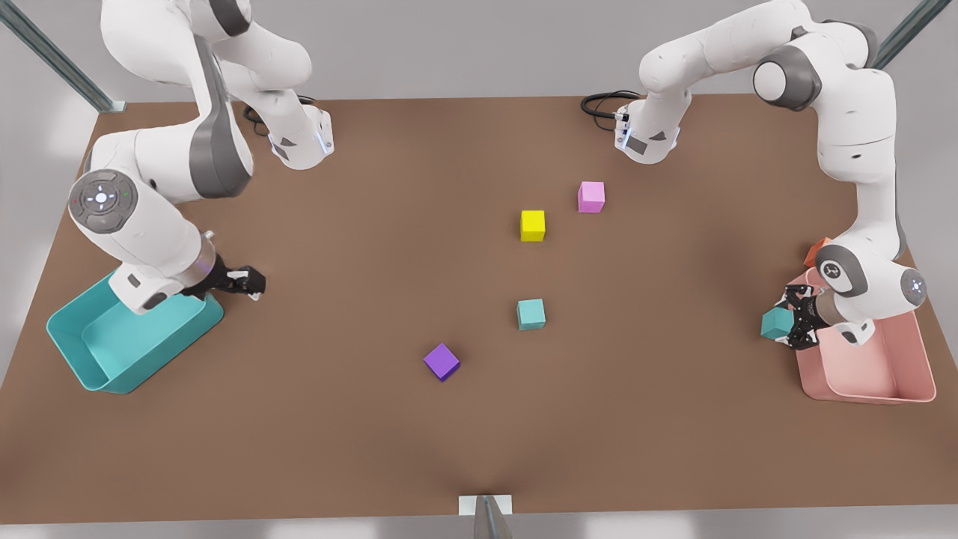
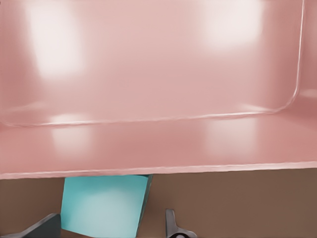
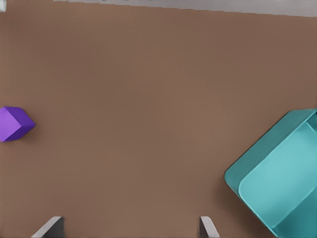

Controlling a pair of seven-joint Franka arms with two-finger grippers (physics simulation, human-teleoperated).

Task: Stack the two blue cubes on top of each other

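Brown tabletop [image 1: 479,434] before you: your left gripper [image 1: 795,327] is open around one blue cube [image 1: 777,323] beside the pink bin [image 1: 909,393]; the other blue cube [image 1: 531,314] sits mid-table. Your right gripper [image 1: 251,282], fingers spread and empty, waits beside the teal bin [image 1: 82,359].

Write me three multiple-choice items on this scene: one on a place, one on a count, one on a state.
1. The small purple cube lies: A) on the brown table; B) in a bin; C) on another cube.
2. Small matte teal cubes in sight: A) one; B) two; C) three.
3. The right gripper, by the large teal bin, is: A) open and empty; B) shut on a yellow cube; C) shut on a pink cube.
Key: 1 A, it rests on bare tabletop. 2 B, one teal cube sits mid-table, another teal cube is at the left gripper beside the pink bin. 3 A, the right wrist view shows its fingers apart with nothing between.
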